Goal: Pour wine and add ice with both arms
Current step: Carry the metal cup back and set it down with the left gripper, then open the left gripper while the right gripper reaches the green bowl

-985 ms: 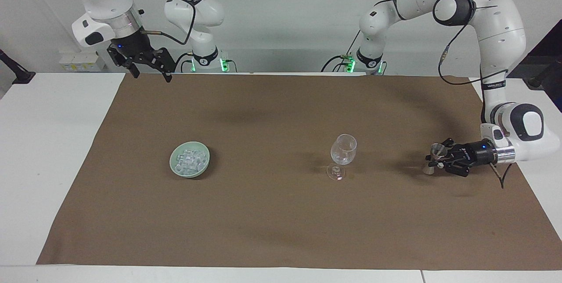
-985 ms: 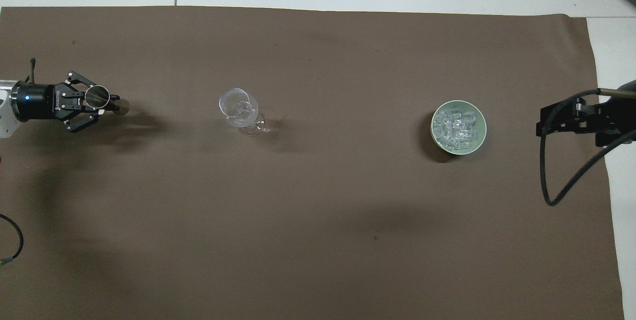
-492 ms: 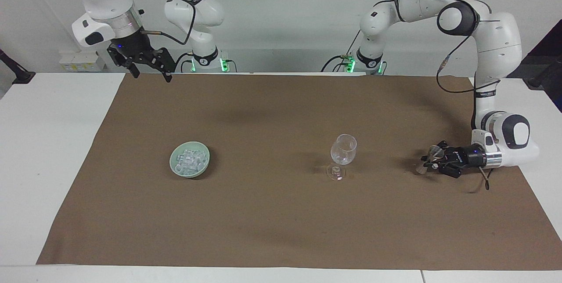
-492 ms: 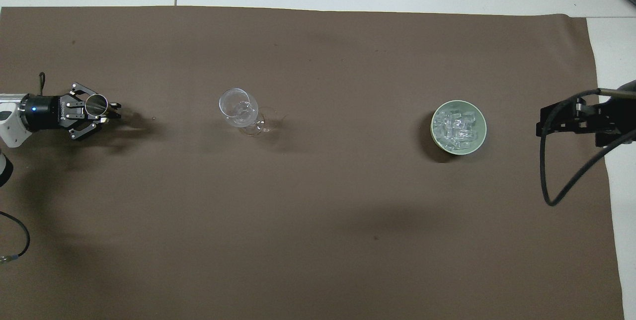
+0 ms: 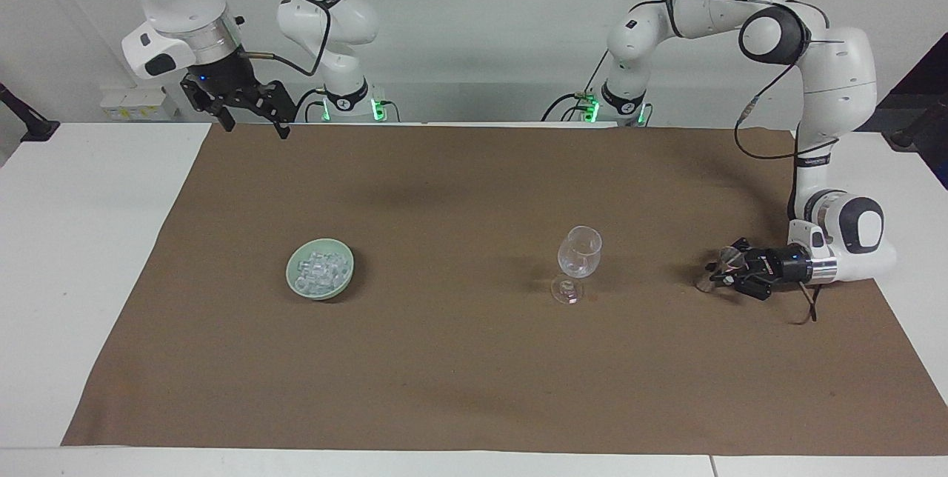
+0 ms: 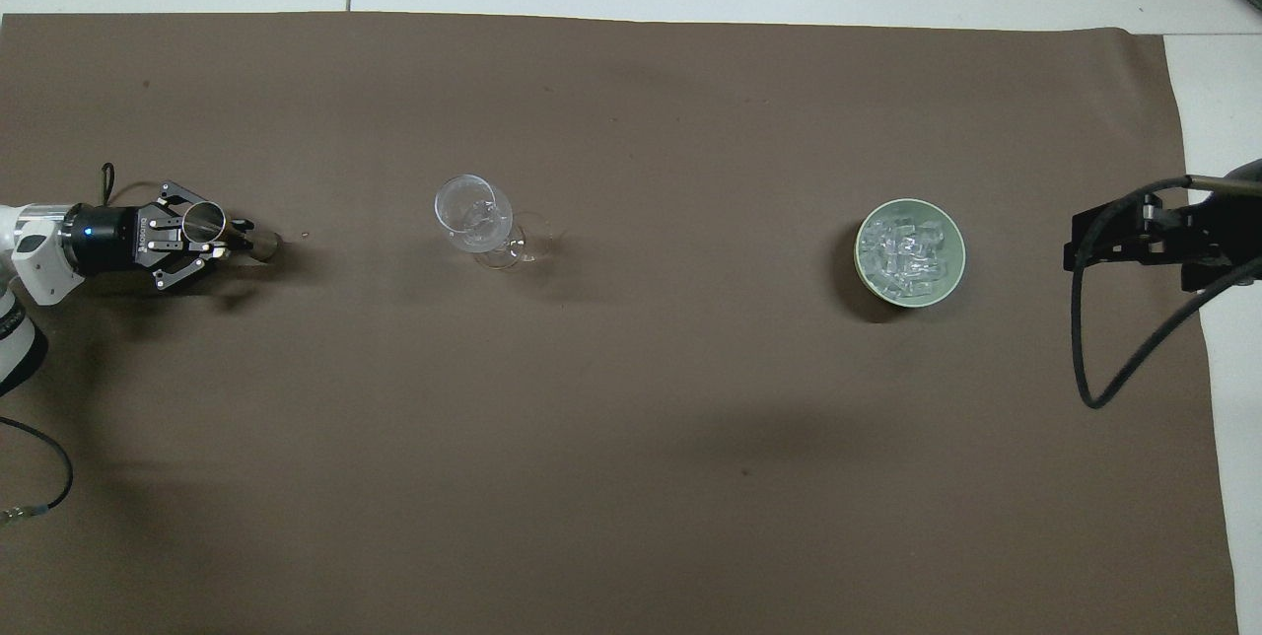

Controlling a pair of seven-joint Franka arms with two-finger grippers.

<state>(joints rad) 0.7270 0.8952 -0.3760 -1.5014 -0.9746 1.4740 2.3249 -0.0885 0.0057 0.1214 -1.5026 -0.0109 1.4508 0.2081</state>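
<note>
A clear stemmed glass [image 5: 579, 251] [image 6: 475, 216] stands upright mid-mat. The ice [image 5: 320, 267] [image 6: 907, 246] is heaped in a pale green bowl [image 5: 296, 278] [image 6: 868, 272] toward the right arm's end. My left gripper [image 5: 722, 269] [image 6: 212, 231] lies low over the mat at the left arm's end, pointing at the glass. It is shut on a small metal measuring cup [image 5: 729, 258] [image 6: 202, 219]. No wine shows, and the cup's inside cannot be read. My right gripper [image 5: 255, 127] [image 6: 1085, 241] hangs open and high over the mat's edge by its base, waiting.
A brown mat [image 5: 459, 373] [image 6: 631, 477] covers most of the white table [image 5: 81, 240]. A black cable [image 6: 1114, 359] loops down from the right arm over the mat's edge.
The left arm has sunk lower, bringing the metal cup down close to the mat and slightly toward the glass. The right arm, glass and bowl have stayed put.
</note>
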